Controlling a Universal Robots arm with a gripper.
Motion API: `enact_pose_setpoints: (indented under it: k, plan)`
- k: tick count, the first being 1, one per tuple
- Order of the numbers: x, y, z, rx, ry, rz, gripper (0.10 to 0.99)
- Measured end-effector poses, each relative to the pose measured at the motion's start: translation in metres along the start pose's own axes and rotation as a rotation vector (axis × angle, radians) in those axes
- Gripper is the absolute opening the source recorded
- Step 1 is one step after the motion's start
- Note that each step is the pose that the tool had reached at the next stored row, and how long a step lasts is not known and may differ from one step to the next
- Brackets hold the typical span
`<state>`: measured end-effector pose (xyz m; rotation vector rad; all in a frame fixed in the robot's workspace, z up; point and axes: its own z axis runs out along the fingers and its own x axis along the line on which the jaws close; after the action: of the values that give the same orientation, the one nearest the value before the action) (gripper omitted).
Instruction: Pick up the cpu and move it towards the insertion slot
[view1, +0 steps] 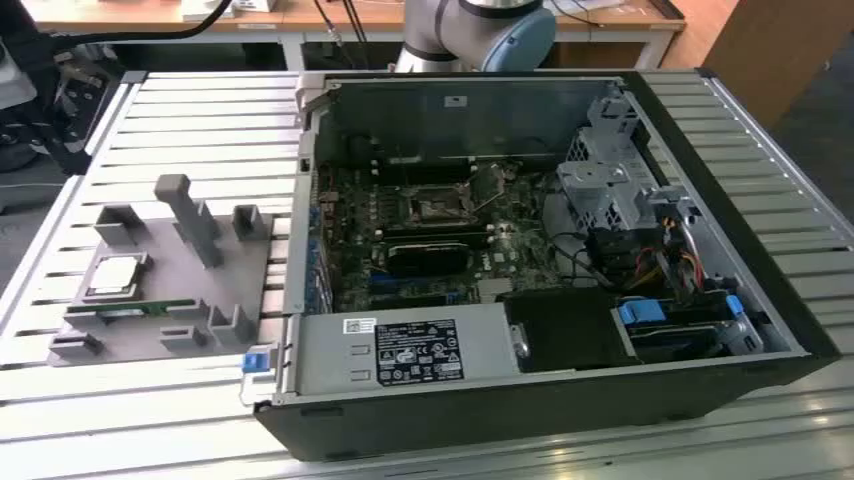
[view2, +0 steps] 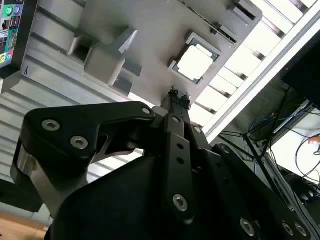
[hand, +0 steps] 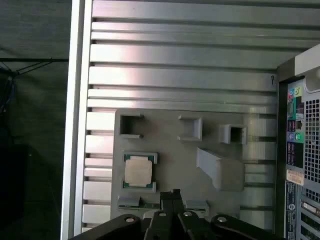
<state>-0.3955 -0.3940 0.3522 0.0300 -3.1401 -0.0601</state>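
Silvery cpu in grey tray, post beside, hand seemingly closed nearby

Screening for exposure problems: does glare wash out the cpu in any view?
Second wrist view: the cpu top is blown out white; first wrist view: pale, green rim distinct; exterior view: light, but not washed out.
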Motion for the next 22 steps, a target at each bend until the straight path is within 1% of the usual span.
enact_pose_setpoints:
  k: [4,6,9,13,15,19,22]
  plan:
    - [0.0003,0.0,0.0,0.0,0.0001,0.0,0.106]
    - [0.0022,0.0,0.0001,0.0,0.0002,0.0,0.106]
    - [0.0064,-0.0001,0.0004,0.0,0.0002,0.0,0.106]
    - [0.0155,-0.0006,0.0014,0.0,-0.0001,0.0,0.106]
    - [0.0201,-0.0016,0.0022,0.0,0.0,0.0,0.106]
    - [0.0226,-0.0061,0.0039,0.0,0.0,-0.002,0.106]
    - [0.0235,-0.0076,0.007,0.0,-0.0001,-0.002,0.106]
